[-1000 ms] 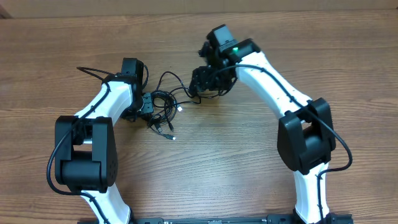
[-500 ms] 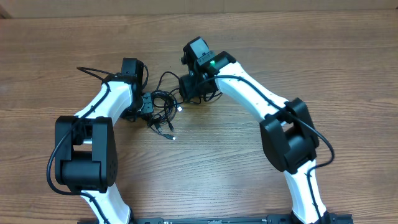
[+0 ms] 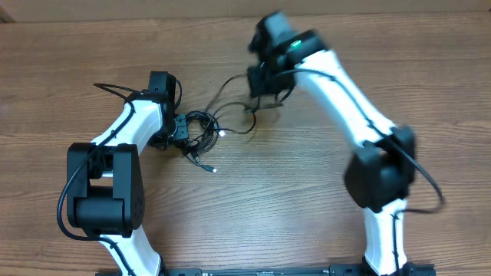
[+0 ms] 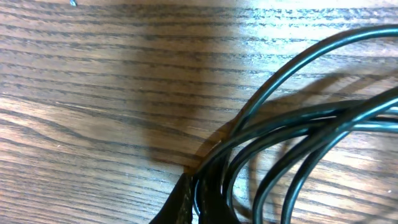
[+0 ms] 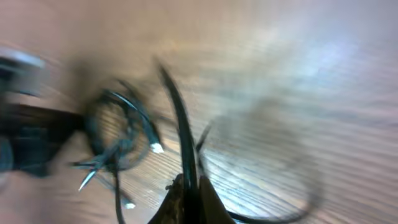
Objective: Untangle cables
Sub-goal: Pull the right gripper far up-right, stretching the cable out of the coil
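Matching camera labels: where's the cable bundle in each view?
Overhead: cable bundle left of centre, against the left arm; one strand leads up-right to the right arm.
Left wrist: cable bundle fills the lower right, strands converging at the bottom edge.
Right wrist: blurred; cable bundle left of centre, one strand rising from bottom centre.
Shared: wood-grain table.

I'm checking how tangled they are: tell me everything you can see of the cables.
The cables are thin, glossy black cords with light-tipped plugs. Most lie in a loose coil on the wooden table, pinched at its left side by the left gripper. One strand runs up and right from the coil to the right gripper, which seems to grip it, though that view is blurred. Two plug ends trail below the coil.
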